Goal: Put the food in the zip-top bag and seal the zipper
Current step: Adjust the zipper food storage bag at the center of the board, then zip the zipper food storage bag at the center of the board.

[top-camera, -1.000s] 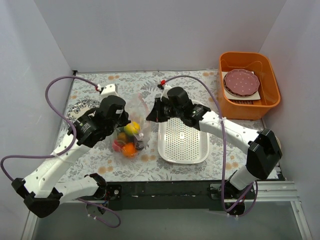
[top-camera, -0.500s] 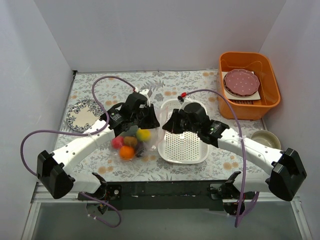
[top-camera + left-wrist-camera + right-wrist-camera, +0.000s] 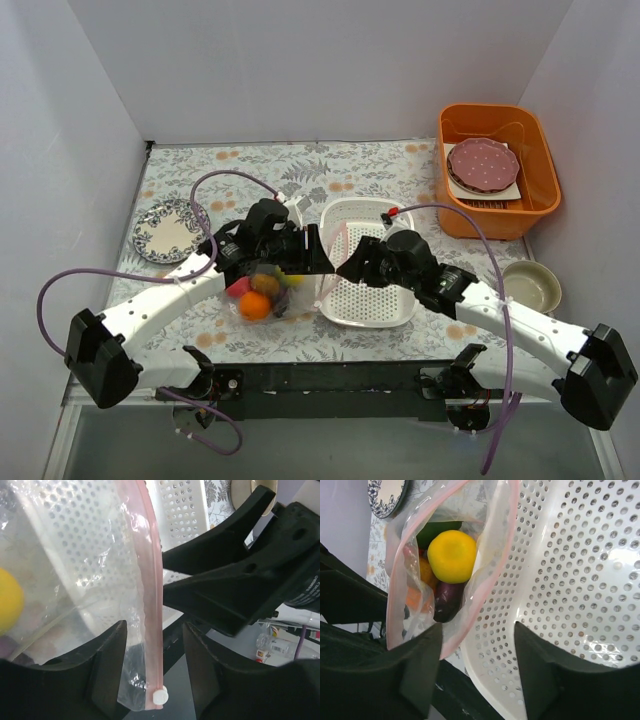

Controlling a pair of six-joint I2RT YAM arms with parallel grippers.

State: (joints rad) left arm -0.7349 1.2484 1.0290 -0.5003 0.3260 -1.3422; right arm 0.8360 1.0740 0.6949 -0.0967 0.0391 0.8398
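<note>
The zip-top bag (image 3: 487, 545) has its mouth edge running between the fingers of both hands, and neither hand pinches it. The left hand (image 3: 156, 630) stands partly open. The zipper (image 3: 151, 605) passes down the gap between its two fingers with space on either side. A small white slider (image 3: 160, 696) sits on the strip's end just below the fingertips. The right hand (image 3: 476, 630) is likewise parted, with one corner of the mouth lying loose between its fingers. Straddling the strip this way, each hand appears lined up to close on it rather than to carry the bag.

Just ahead of the right hand the mouth gapes in a pink loop, so the seal is not yet made. Beyond that opening sits the food. A yellow lemon (image 3: 452, 556) is in the middle, a purple eggplant (image 3: 447, 602) lies nearer the hand, and a dark-green piece (image 3: 437, 530) lies farther off. An orange ball (image 3: 255, 305) rests in front of the left hand, toward the table's front edge. The pieces inside cannot be counted.

Off the right hand's right side lies the white basket (image 3: 580, 580), just beside the bag on the flowered table (image 3: 400, 170). Filling looks done. Pressing the zipper shut along its length is likely the step left. A pinch at the ends alone could leave the gaping middle unsealed.
</note>
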